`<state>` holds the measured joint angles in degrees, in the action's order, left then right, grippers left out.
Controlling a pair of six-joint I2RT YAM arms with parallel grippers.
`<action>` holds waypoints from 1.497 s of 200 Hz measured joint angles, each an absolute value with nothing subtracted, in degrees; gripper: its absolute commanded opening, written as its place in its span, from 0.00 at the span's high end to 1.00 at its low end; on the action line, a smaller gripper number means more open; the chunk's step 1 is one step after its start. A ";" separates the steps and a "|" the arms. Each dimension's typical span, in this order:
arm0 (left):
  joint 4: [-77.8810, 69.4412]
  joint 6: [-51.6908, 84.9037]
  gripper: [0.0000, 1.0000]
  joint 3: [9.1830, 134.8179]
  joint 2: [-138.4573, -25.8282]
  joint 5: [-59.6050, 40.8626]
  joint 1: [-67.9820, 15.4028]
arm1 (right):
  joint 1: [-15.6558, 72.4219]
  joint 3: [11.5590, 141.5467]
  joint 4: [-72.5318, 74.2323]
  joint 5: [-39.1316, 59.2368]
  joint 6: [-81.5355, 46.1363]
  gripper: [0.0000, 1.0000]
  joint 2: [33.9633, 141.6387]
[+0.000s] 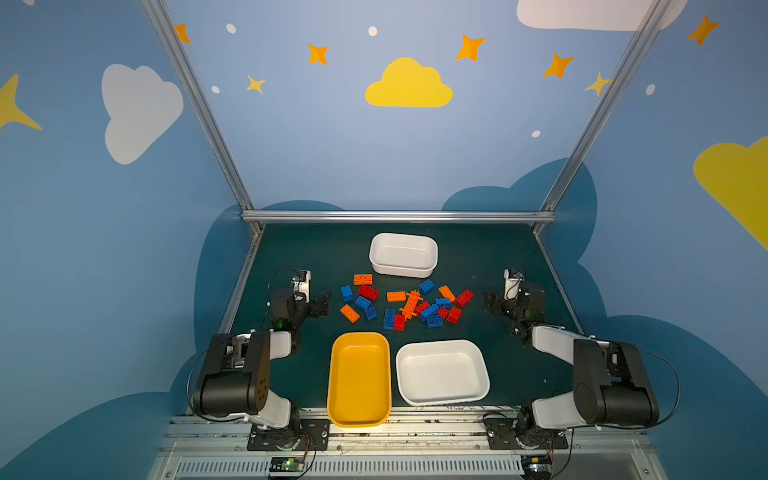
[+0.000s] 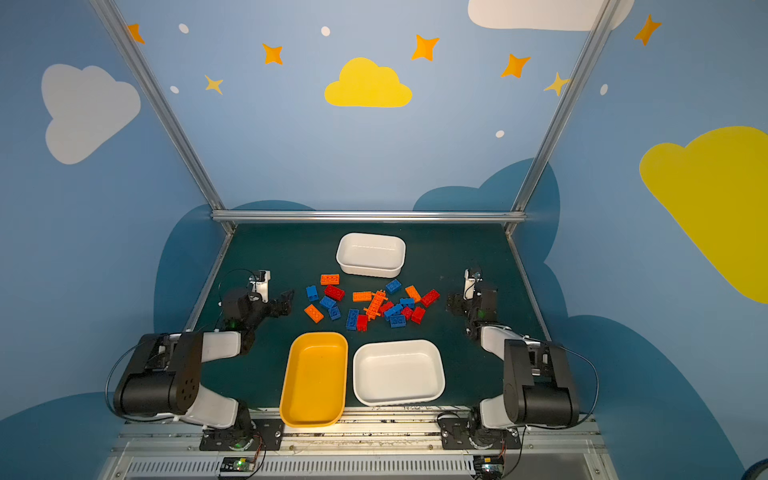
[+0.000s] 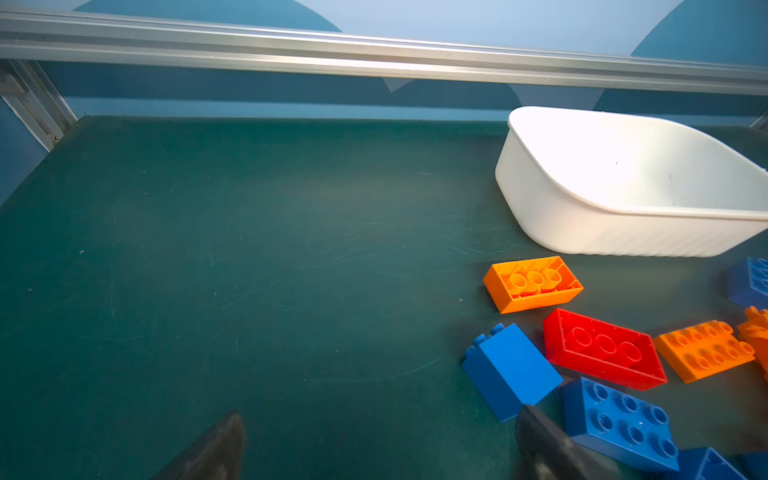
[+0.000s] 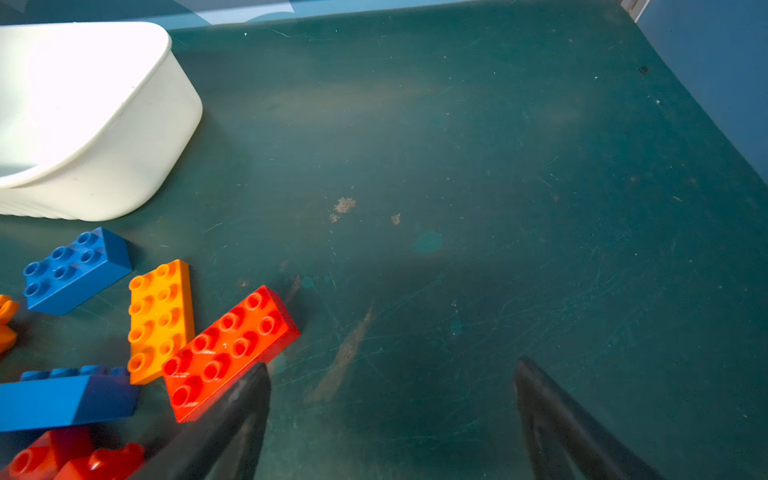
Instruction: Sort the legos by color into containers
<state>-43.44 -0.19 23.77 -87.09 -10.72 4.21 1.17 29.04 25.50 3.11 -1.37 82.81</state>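
Table holds the whole mess. All three tubs look empty: yellow tub and wide white tub sit side by side at the near edge, and deep white tub is at the far side. So I'd say sorting hasn't started and I'm on step one, picking a first brick.

My two claws flank the bricks, both spread wide and holding nothing. Left claw is just beside a blue brick lying on its side. Right claw has one finger close by a red brick; touching or not, can't tell.

Bricks lie loose between the tubs, orange, blue and red all mixed, with some crowded together mid-heap.

Next move, my guess: drop over an edge brick that sits apart, square up across its narrow sides, pinch, carry it to a tub and keep that colour there.

Writing or brands: none I can read, anything moulded on the bricks is too blurry.
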 measured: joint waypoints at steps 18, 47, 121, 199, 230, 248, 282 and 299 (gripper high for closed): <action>-43.44 -0.19 0.00 23.77 -87.09 -10.72 4.21 | 1.17 29.04 25.50 3.09 -1.37 0.10 82.81; -43.44 -0.19 0.00 23.77 -87.09 -10.72 4.21 | 1.17 29.04 25.50 3.09 -1.37 0.10 82.81; -43.44 -0.19 0.00 23.77 -87.09 -10.72 4.21 | 1.17 29.06 25.50 3.09 -1.37 0.10 82.81; -35.48 -0.12 0.00 25.85 -82.56 -8.86 3.27 | 1.17 30.96 21.67 4.10 -1.50 0.10 81.97; -23.70 2.70 0.00 33.78 -75.24 -5.63 1.72 | 1.17 31.86 16.80 5.48 -1.37 0.10 75.20; -17.89 5.74 0.00 38.09 -72.93 -3.51 0.30 | 1.19 32.82 13.89 7.03 -1.54 0.10 71.02; -2.61 11.88 0.00 46.09 -73.43 1.02 -4.51 | 1.91 36.99 5.98 12.56 -1.06 0.10 65.87; 5.87 14.81 0.00 50.78 -75.40 2.50 -7.44 | 2.98 39.75 1.30 16.21 -0.05 0.10 64.12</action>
